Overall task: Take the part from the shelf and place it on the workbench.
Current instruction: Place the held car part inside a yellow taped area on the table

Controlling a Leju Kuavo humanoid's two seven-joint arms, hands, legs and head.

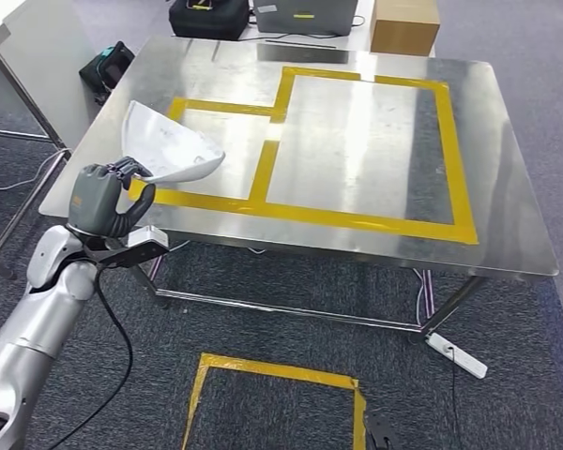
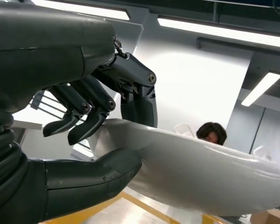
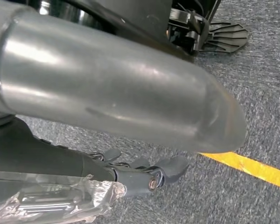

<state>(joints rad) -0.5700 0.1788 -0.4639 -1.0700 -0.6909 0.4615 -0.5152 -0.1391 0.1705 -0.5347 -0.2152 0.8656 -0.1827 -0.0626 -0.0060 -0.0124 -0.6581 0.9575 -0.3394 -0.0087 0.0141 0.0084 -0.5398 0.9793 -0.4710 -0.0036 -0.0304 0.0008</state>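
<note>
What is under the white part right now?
The white part hangs over the steel workbench, above the yellow tape of the smaller marked box, pinched by the left hand. The thumb lies beneath its edge. Whether its far end touches the surface is unclear.
</note>
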